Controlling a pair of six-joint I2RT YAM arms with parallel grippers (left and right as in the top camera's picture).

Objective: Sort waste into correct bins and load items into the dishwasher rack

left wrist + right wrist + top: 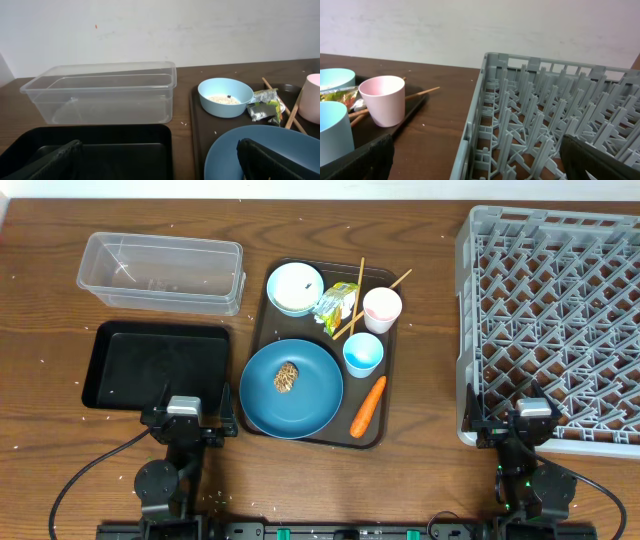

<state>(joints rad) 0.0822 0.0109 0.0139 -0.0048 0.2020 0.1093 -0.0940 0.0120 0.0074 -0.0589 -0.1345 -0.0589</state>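
On the brown serving tray (258,330) lie a blue plate (310,405) with a brown food scrap (287,377), an orange carrot (368,406), a light blue cup (362,354), a pink cup (381,308), a light blue bowl (295,287), a crumpled wrapper (338,304) and wooden chopsticks (358,285). The clear tub (160,273) and black tray (155,365) sit to the left, and the grey rack (555,320) stands at the right. My left gripper (187,418) hangs open at the black tray's near edge. My right gripper (527,420) is open at the rack's near edge. Neither holds anything.
In the left wrist view the open fingers (55,162) frame the black tray (100,145) and the plate (235,145), with the tub (105,92) and bowl (225,96) behind. A strip of bare wooden table (440,130) separates the pink cup (382,100) from the rack (530,115).
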